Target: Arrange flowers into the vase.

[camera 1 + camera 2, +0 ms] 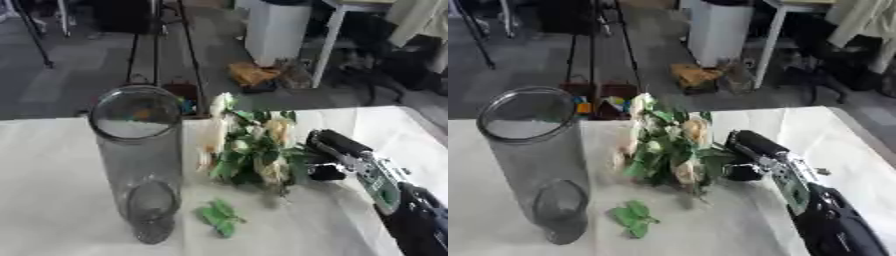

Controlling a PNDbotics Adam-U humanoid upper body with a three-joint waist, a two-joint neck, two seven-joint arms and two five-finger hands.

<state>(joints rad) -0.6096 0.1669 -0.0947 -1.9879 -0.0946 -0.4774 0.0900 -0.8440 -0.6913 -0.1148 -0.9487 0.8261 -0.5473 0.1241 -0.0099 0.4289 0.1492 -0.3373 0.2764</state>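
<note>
A tall clear glass vase [140, 160] stands upright on the white table [52, 200], left of centre. A bunch of cream flowers with green leaves [249, 147] lies on the table just right of the vase, blooms pointing left toward the vase. My right hand [328, 152] comes in from the lower right and is shut on the bunch at its right side; its fingers are plainly in view. A loose green leaf sprig [219, 216] lies on the table below the bunch. My left hand is not in view.
Beyond the table's far edge is a grey floor with black stand legs [157, 45], a white bin [276, 30], an orange object [252, 74] and a white table leg [325, 45]. The table's right edge [420, 125] runs close to my arm.
</note>
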